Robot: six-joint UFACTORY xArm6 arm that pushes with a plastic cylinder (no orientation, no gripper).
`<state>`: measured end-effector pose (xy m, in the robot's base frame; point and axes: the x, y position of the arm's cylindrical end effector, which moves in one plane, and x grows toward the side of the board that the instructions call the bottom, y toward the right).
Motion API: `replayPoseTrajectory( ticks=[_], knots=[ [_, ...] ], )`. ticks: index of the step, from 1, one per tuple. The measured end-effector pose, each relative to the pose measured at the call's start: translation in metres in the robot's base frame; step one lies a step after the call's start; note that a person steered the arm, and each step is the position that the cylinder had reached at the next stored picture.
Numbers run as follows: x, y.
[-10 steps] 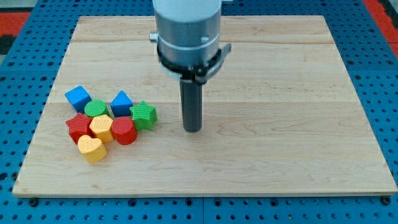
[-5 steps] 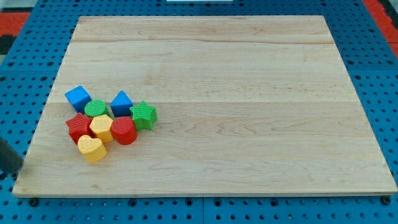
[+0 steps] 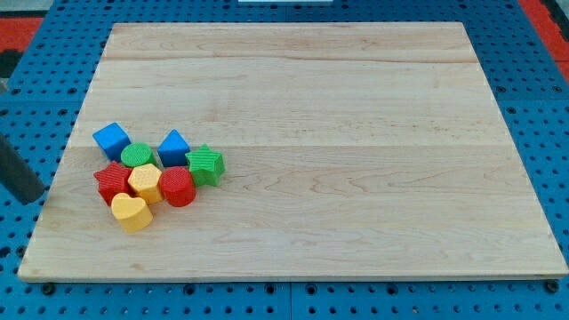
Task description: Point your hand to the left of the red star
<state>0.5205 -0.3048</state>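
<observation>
Red star (image 3: 112, 182) right of my tip (image 3: 34, 196)

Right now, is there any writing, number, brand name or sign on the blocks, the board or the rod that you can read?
None: no readable text anywhere in the view.
The wooden board is bare wood grain.
The blocks, such as the red star and the yellow heart, show only ridged surfaces.
My tip, left of the red star at the board's left edge, is plain dark.

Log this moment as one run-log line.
tip: my tip off the wooden board's left edge | target: red star block, in cluster, to tip's right | contact: none | status: holding still left of the red star
</observation>
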Motion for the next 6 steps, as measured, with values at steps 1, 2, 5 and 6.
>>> replayPoseTrajectory(
  ticks=[1, 2, 5, 6],
  knots=[
    [0.000, 0.000],
    [-0.001, 0.001],
    [-0.008, 0.036],
    [-0.021, 0.046]
  ],
)
